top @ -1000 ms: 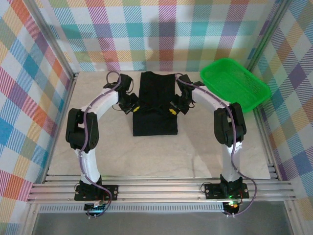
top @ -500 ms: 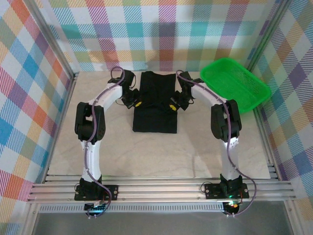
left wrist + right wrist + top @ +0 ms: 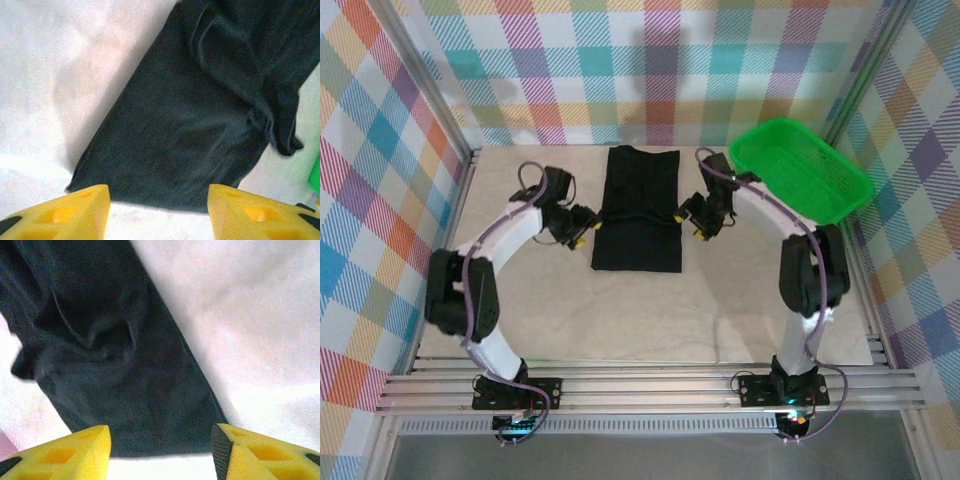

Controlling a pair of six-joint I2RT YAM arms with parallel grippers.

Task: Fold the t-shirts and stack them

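Observation:
A black t-shirt [image 3: 637,210] lies flat in the middle of the table, folded into a long narrow strip that runs from the back wall toward me. My left gripper [image 3: 588,230] is open just off the strip's left edge, apart from the cloth. My right gripper [image 3: 688,224] is open just off its right edge. In the left wrist view the t-shirt [image 3: 200,125] lies ahead of the yellow fingertips [image 3: 75,210], and my left gripper [image 3: 159,212] has bare table between them. The right wrist view shows the same: t-shirt [image 3: 115,355] ahead, my right gripper [image 3: 160,452] holding nothing.
A green mesh basket [image 3: 800,175] stands at the back right, close behind my right arm. Metal frame posts and checked walls close in the table [image 3: 620,320] on three sides. Bare tabletop lies in front of the shirt.
Both grippers have opened, let go of the shirt's side edges and drawn back outward, the left one leftward and the right one rightward. The shirt stays as a narrow strip.

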